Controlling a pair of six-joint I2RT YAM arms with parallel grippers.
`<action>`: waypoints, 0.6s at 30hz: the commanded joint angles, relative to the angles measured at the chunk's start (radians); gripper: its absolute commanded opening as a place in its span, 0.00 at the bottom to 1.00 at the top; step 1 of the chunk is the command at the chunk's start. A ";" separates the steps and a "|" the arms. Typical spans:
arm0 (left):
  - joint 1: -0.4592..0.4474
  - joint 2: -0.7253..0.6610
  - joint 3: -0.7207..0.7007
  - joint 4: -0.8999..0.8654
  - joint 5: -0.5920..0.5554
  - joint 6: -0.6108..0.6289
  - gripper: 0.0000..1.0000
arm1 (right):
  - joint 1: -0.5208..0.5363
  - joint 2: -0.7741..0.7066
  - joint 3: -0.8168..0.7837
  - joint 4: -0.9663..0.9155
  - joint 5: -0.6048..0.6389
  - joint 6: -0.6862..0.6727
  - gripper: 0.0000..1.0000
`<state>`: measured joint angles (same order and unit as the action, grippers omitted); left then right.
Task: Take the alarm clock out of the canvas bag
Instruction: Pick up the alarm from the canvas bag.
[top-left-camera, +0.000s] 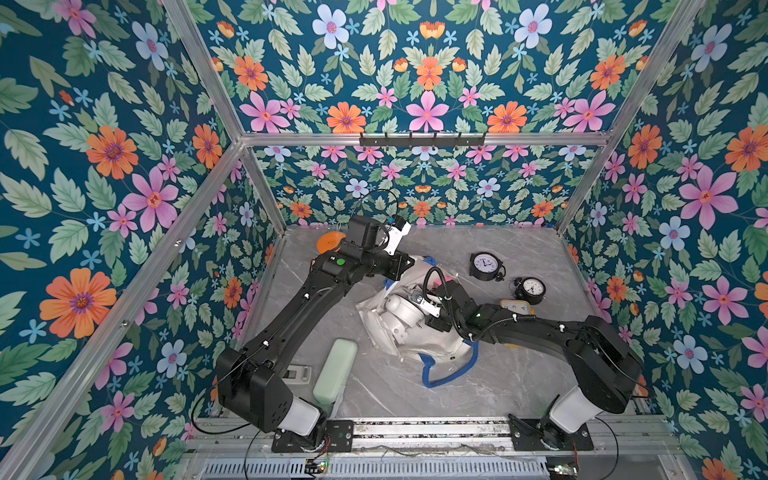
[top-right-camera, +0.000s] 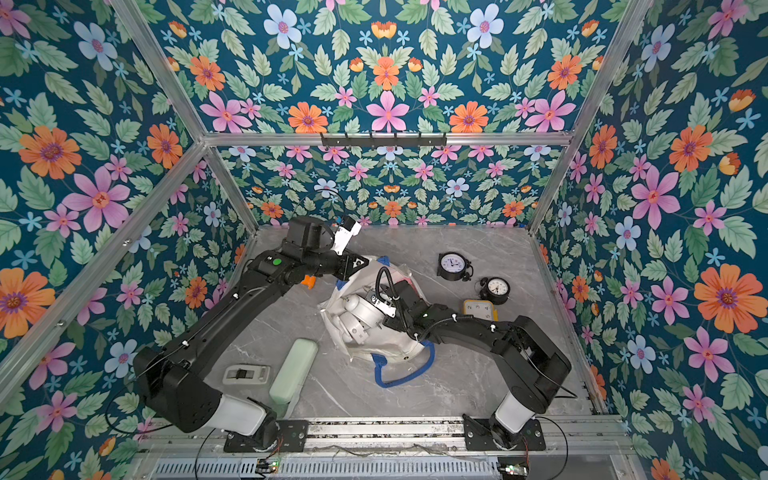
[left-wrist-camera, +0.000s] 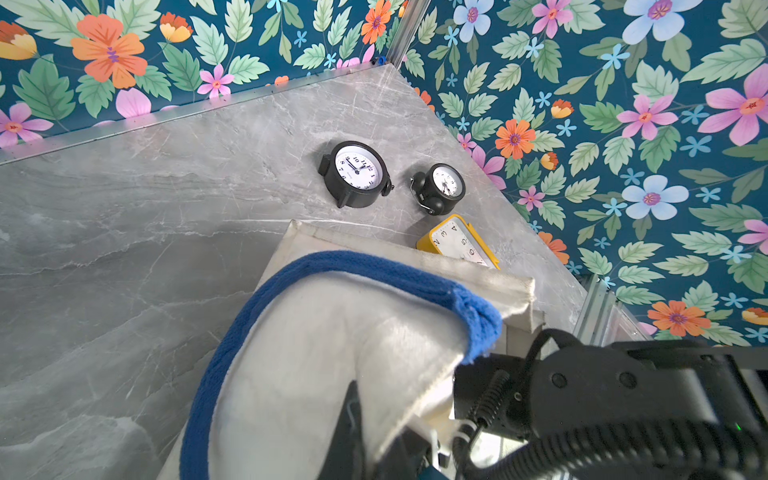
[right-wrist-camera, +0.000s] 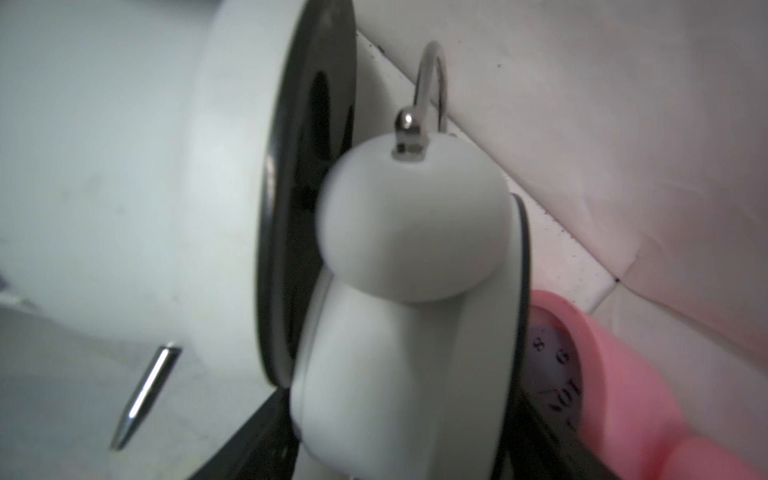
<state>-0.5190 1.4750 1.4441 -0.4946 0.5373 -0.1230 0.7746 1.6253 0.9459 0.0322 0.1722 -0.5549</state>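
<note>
The counter (top-left-camera: 440, 249) carries two black clocks (top-left-camera: 485, 265) (top-left-camera: 532, 289) and one yellow clock (top-left-camera: 515, 307). One canvas bag (top-left-camera: 436, 347), with a white clock (top-left-camera: 401, 316) and a pink clock (right-wrist-camera: 615, 374) showing inside. One orange clock, one green case (top-left-camera: 336, 374).

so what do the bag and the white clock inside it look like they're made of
The bag: woven off-white canvas, matte, creased and slumped; its strap looks like fuzzy blue webbing. The clock: smooth satin white shell, painted metal or plastic, unclear which; shiny chrome-like knob on top.
</note>
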 joint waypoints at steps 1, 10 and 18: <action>-0.001 -0.010 0.016 0.064 0.049 0.010 0.00 | -0.011 0.005 0.011 0.068 0.042 -0.049 0.73; -0.001 -0.014 0.017 0.062 0.049 0.007 0.00 | -0.025 0.014 0.029 0.083 -0.032 -0.055 0.69; -0.001 -0.009 0.022 0.063 0.052 0.006 0.00 | -0.031 0.025 0.044 0.078 -0.107 -0.040 0.69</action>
<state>-0.5190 1.4746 1.4536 -0.5030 0.5385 -0.1234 0.7456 1.6482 0.9794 0.0559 0.0994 -0.5938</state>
